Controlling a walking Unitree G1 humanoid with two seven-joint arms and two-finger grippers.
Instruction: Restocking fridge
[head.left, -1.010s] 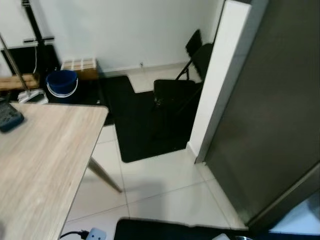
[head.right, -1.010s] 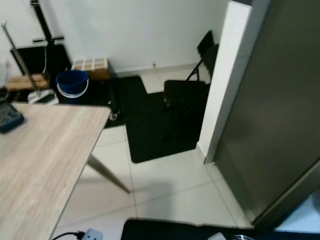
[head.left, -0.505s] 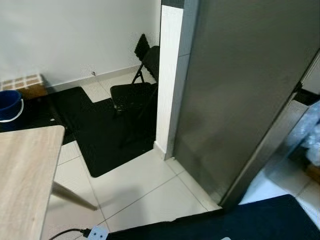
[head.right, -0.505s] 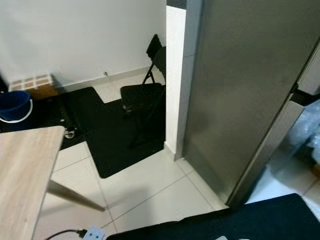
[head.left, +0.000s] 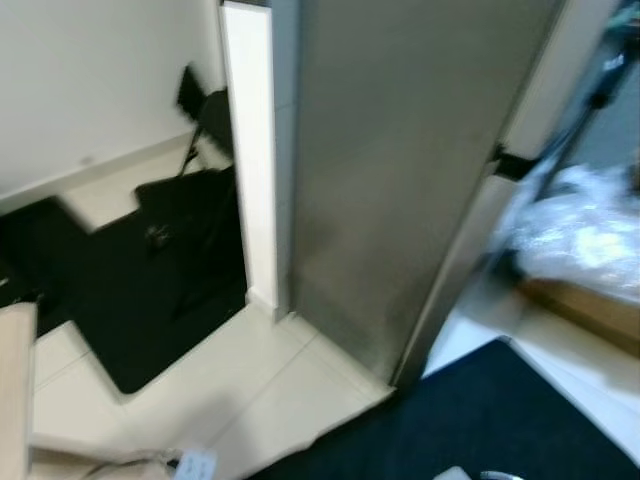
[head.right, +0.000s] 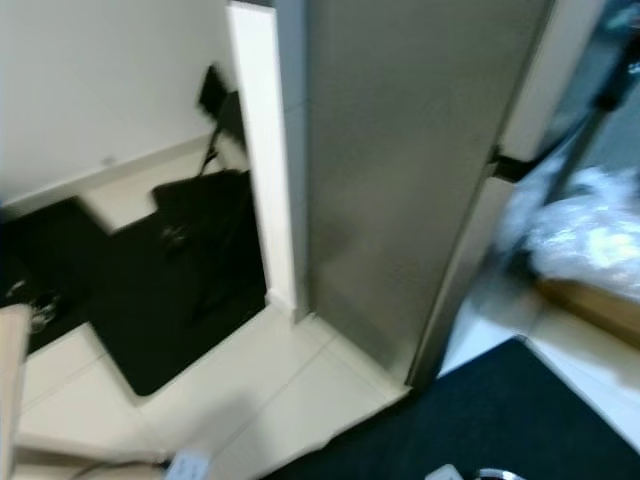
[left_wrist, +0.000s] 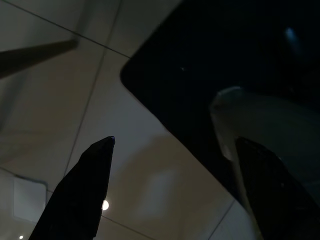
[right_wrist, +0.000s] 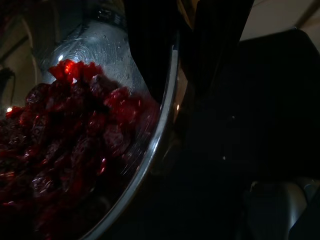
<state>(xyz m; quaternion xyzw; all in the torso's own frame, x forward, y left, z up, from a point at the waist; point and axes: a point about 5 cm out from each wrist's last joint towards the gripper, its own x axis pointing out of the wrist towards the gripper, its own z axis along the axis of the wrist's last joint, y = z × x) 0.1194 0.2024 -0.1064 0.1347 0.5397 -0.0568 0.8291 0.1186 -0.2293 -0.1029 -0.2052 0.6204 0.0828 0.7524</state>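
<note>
My right gripper (right_wrist: 175, 75) pinched a metal bowl (right_wrist: 100, 65) of red berries (right_wrist: 65, 135), left gripper (left_wrist: 170, 185) spread above tiled floor (left_wrist: 100, 100), grey fridge (head.left: 400, 170) ahead.

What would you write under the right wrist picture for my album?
Right gripper clamped on a metal bowl of dark red dried fruit.

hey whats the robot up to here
The robot stands facing the side of a tall steel fridge, with a black folding chair on a dark mat to its left. Its right gripper holds a metal bowl of red fruit pieces, one finger laid across the rim. The left gripper is open and empty, hanging over the tile floor. The head views are blurred.
</note>
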